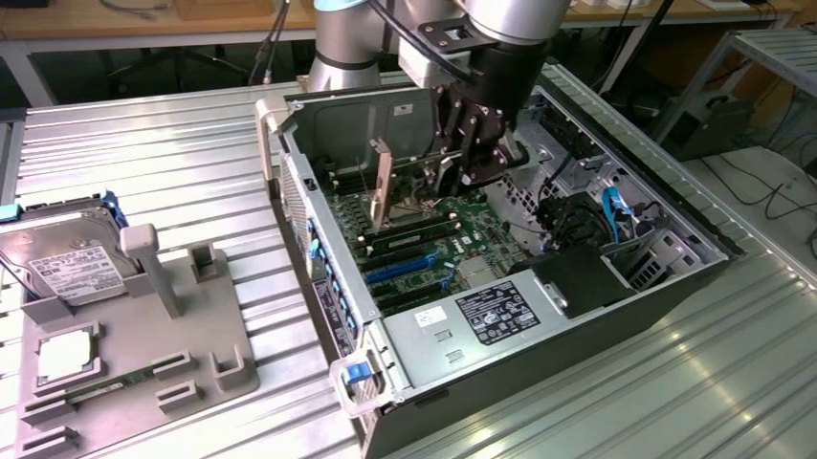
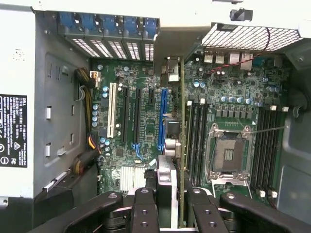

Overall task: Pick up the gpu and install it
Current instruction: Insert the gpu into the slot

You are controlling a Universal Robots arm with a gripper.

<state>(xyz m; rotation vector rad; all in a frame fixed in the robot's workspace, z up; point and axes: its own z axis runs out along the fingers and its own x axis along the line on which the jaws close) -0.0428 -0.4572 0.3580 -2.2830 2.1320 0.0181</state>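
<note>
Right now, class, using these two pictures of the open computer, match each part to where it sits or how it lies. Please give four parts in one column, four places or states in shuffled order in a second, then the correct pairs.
Parts:
1. gpu
2. hard drive
3. memory stick
4. long blue slot

Places or states:
A. on the motherboard, no card in it
B. lying flat in a groove of the grey holder
C. clamped on edge in the gripper, inside the case
D. outside the case, white label facing up

Pairs: 1-C, 2-D, 3-B, 4-A
</note>
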